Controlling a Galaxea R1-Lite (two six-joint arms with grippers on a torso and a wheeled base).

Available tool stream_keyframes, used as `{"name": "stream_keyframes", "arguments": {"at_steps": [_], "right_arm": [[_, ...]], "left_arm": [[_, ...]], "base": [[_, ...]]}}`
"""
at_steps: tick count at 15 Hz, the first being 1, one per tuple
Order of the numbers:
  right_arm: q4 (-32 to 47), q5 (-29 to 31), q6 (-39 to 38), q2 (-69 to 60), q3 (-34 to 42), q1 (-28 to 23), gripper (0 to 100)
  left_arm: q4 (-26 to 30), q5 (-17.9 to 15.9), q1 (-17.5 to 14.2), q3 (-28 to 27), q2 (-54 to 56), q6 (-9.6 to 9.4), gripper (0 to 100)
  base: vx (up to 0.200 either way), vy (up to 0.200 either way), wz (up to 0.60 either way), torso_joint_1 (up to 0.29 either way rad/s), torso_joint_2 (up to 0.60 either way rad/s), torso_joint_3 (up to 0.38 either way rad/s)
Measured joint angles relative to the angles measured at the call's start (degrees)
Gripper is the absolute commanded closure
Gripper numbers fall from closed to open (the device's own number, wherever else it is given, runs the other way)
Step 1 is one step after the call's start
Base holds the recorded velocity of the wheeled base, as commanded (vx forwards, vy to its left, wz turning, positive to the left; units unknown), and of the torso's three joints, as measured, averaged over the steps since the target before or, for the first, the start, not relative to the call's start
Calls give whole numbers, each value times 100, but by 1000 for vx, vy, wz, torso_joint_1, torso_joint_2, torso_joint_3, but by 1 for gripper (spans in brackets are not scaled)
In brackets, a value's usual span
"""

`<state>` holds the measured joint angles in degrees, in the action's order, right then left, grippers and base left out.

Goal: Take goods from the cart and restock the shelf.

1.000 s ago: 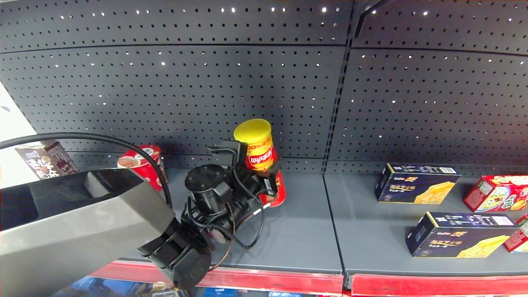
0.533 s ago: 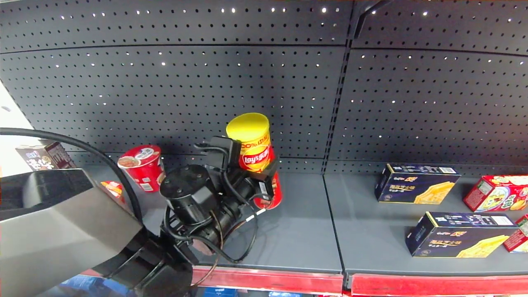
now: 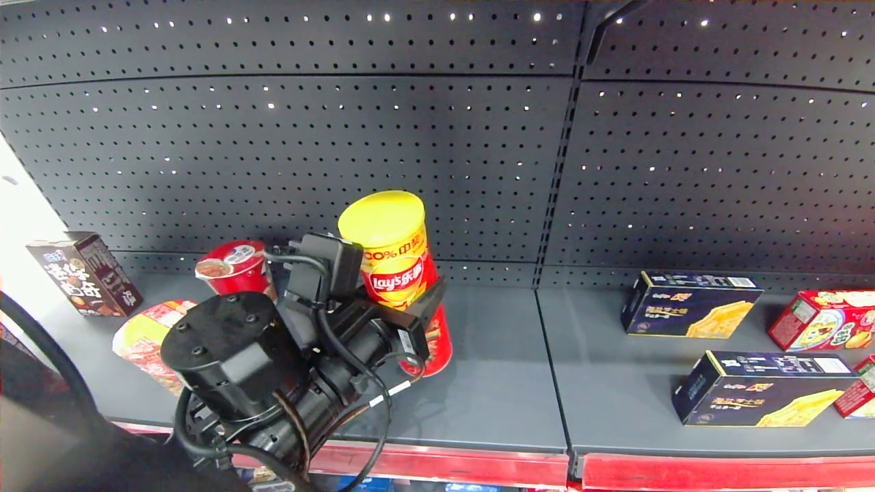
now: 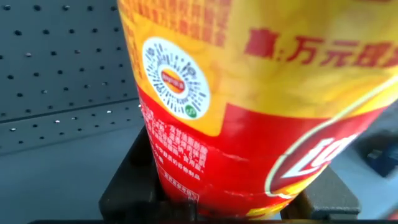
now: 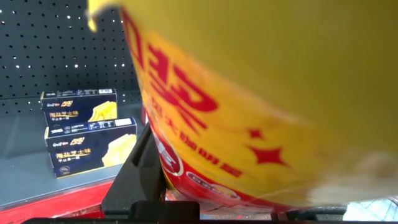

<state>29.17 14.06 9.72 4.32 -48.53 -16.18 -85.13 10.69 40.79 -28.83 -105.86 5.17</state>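
In the head view, your left gripper [image 3: 396,294] is clamped around the yellow-lidded chip canister [image 3: 393,263], which is tilted over the shelf [image 3: 492,389] near a red noodle cup [image 3: 236,270]. In the left wrist view, the chip canister sits snug between both jaws. In the right wrist view, your right gripper [image 5: 211,202] clasps a second canister [image 5: 249,112], and blue boxes [image 5: 90,146] lie on the shelf beyond.

Two cans [image 3: 395,263] [image 5: 249,137], five boxes [image 3: 690,304] [image 3: 759,391] [image 3: 824,318] [image 3: 858,398] [image 3: 85,273], one cup [image 3: 236,270], one packet [image 3: 140,338].

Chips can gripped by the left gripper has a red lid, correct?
Not quite: the lid is yellow, as the head view shows. The chips can is gripped by the left gripper, as you say.
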Motion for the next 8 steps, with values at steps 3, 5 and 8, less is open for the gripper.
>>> {"name": "stream_keyframes", "arguments": {"at_steps": [3, 5, 8], "right_arm": [[0, 1, 2, 0, -39, 6, 100], [0, 0, 2, 0, -55, 4, 100], [0, 0, 0, 0, -67, 2, 100]], "left_arm": [[-5, 112, 290, 59, 95, 30, 100], [-5, 129, 325, 94, 112, 60, 100], [-35, 129, 369, 277, 116, 347, 100]], "base": [[0, 0, 0, 0, 0, 0], [0, 0, 0, 0, 0, 0], [0, 0, 0, 0, 0, 0]]}}
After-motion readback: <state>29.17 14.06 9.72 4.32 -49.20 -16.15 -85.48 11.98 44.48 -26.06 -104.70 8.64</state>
